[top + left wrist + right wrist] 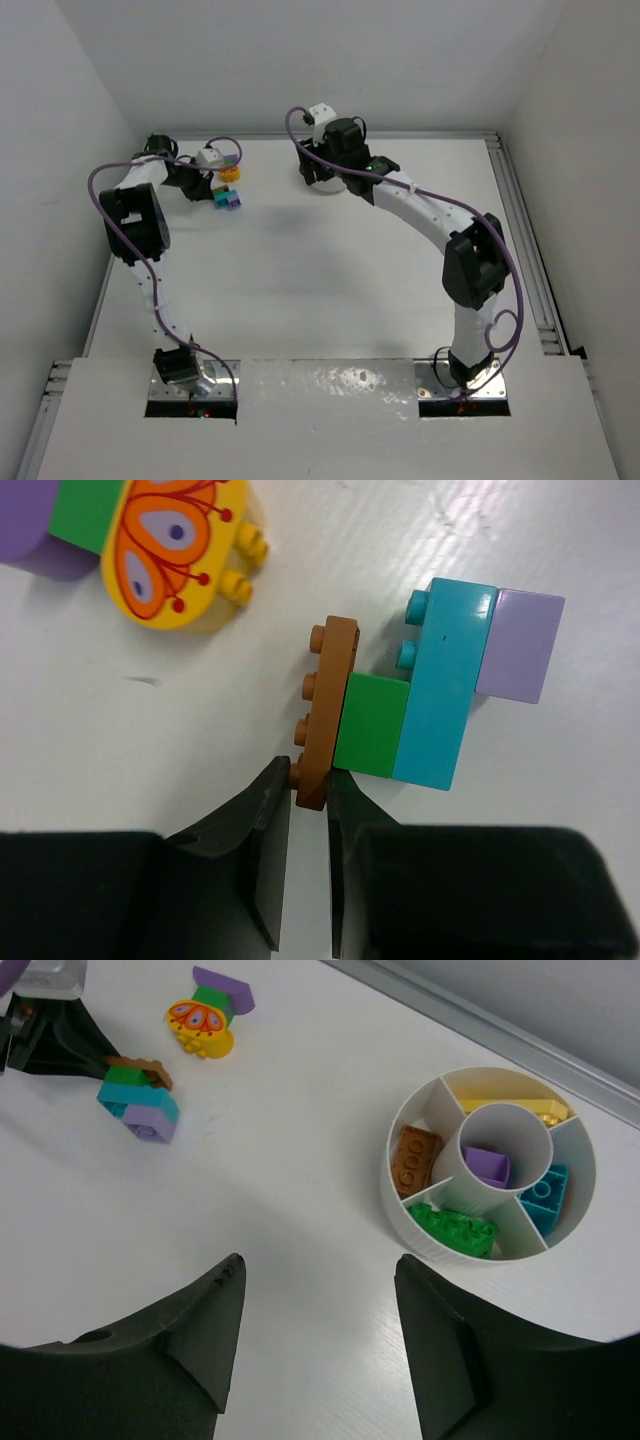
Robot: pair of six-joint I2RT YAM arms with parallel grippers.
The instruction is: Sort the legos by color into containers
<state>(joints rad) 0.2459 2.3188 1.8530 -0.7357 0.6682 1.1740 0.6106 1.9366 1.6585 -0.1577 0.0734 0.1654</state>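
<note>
In the left wrist view my left gripper (308, 780) is shut on the near end of a thin brown lego plate (325, 710). That plate is joined to a green brick (372, 725), a teal brick (445, 695) and a purple brick (520, 645), all lying on the table. My right gripper (318, 1265) hangs open over bare table, with nothing between its fingers. Just right of it stands the round white dish (400, 1210), holding brown (415, 1157), green (455, 1228), teal (545, 1195), yellow (510, 1105) and purple (488, 1165) legos in separate sections.
A yellow piece with a butterfly print (175, 550), stuck to green and purple bricks, lies beyond the held cluster near the back left wall. In the top view the right arm (430, 215) hides the dish. A metal rail (525, 240) runs along the table's right edge.
</note>
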